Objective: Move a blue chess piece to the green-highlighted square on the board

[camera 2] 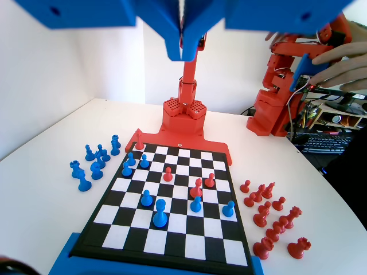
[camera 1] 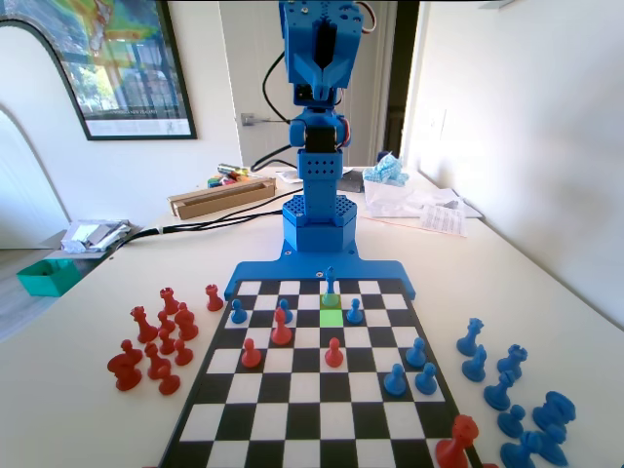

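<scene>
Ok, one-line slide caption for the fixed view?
Blue arm raised above the board, slim blue chess piece on the second-farthest row, directly behind the green-highlighted square.

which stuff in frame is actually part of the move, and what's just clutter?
Job:
- blue chess piece, on the board's second-farthest row in the fixed view
- green-highlighted square, just in front of it
- board
- gripper, shut, up high

Lying about:
- red pieces off the board
- blue pieces off the board
- cardboard box
- green tray
- papers
</scene>
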Robot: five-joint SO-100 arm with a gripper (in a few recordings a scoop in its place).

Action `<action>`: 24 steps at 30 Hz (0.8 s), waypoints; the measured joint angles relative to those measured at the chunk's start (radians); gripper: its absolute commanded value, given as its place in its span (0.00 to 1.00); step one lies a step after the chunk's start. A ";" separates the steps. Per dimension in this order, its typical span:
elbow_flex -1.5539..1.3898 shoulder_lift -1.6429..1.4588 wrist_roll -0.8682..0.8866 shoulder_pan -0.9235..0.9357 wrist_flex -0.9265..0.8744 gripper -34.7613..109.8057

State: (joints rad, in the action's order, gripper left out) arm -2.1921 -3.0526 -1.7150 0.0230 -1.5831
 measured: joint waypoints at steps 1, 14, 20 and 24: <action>0.000 0.000 0.000 0.000 0.000 0.25; 0.000 0.000 -0.009 0.000 0.000 0.25; 0.000 0.000 0.000 0.000 0.000 0.25; 0.000 0.000 0.000 0.000 0.000 0.25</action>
State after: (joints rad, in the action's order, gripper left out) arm -2.1921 -3.0526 -1.7150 0.0230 -1.5831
